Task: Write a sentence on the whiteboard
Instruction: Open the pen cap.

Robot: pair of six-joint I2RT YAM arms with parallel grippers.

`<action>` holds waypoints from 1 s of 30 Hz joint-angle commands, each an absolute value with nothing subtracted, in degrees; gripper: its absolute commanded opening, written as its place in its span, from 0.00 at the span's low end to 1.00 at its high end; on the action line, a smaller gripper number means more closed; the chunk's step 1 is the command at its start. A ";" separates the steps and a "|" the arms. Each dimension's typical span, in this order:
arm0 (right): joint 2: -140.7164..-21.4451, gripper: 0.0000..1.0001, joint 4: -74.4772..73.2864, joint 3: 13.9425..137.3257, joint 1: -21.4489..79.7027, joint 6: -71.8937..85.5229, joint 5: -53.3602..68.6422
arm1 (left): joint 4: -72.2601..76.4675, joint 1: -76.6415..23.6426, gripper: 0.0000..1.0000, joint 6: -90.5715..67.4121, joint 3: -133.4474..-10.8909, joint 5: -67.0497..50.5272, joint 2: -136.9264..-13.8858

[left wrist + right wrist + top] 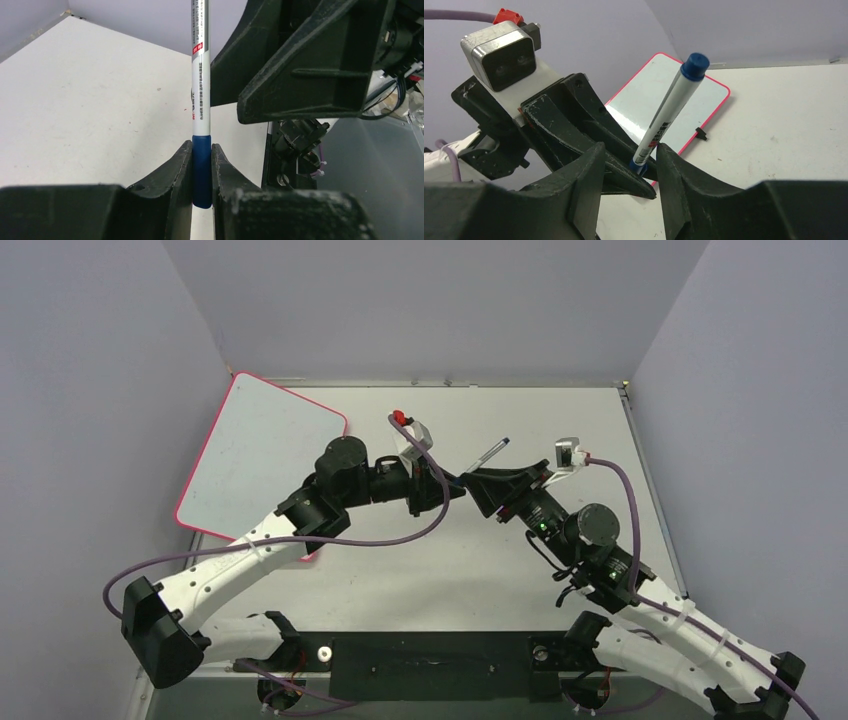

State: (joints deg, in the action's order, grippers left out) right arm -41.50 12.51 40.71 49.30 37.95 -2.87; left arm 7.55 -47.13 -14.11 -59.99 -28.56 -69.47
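Note:
A white marker (490, 453) with blue ends stands tilted in mid-air over the table's middle. My left gripper (201, 150) is shut on its lower blue end (202, 170), and the barrel (666, 117) rises past the jaws. My right gripper (630, 147) faces it from the right and is open, its fingers standing either side of the marker's lower end and the left fingertip without pinching. The whiteboard (255, 450), white with a red-pink rim, lies at the back left and also shows behind the marker (649, 95). The sentence is not in view; the board's visible face is plain white.
Both grippers (465, 485) meet tip to tip at the table's centre. A small black clip (700, 133) sits on the board's near edge. Purple cables (430, 520) loop from both wrists. Grey walls close in the back and both sides.

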 commanded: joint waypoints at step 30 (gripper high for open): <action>-40.87 0.31 3.39 48.34 40.84 37.77 20.53 | -8.74 -46.69 0.00 1.73 -71.77 -41.25 -70.44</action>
